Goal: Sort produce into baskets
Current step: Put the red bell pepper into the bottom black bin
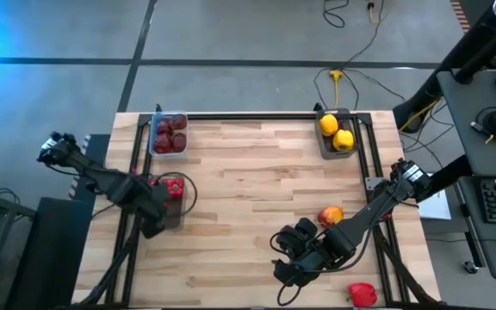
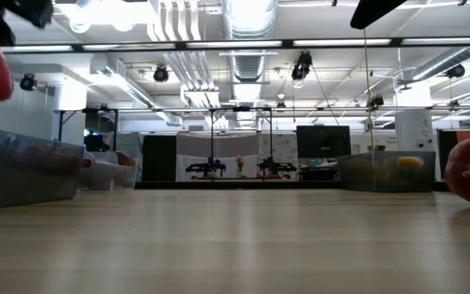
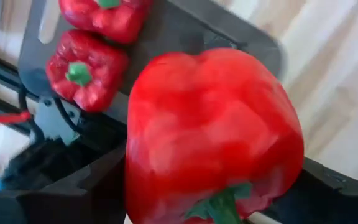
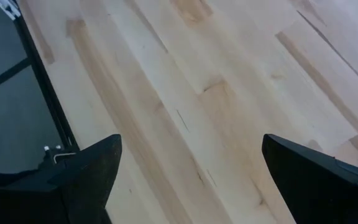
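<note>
While left hand point(image 1: 169, 191) pinches red pepper point(image 3: 213, 134) over pepper bin point(image 3: 166, 31), right hand point(image 4: 191, 180) spread.

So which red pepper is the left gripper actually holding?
The big red pepper filling the left wrist view, gripped by the left gripper over the left-edge bin. Two other peppers already lie in that bin; a fourth sits loose at the near right corner.

No legible text, label, brand, number or sign anywhere.
</note>
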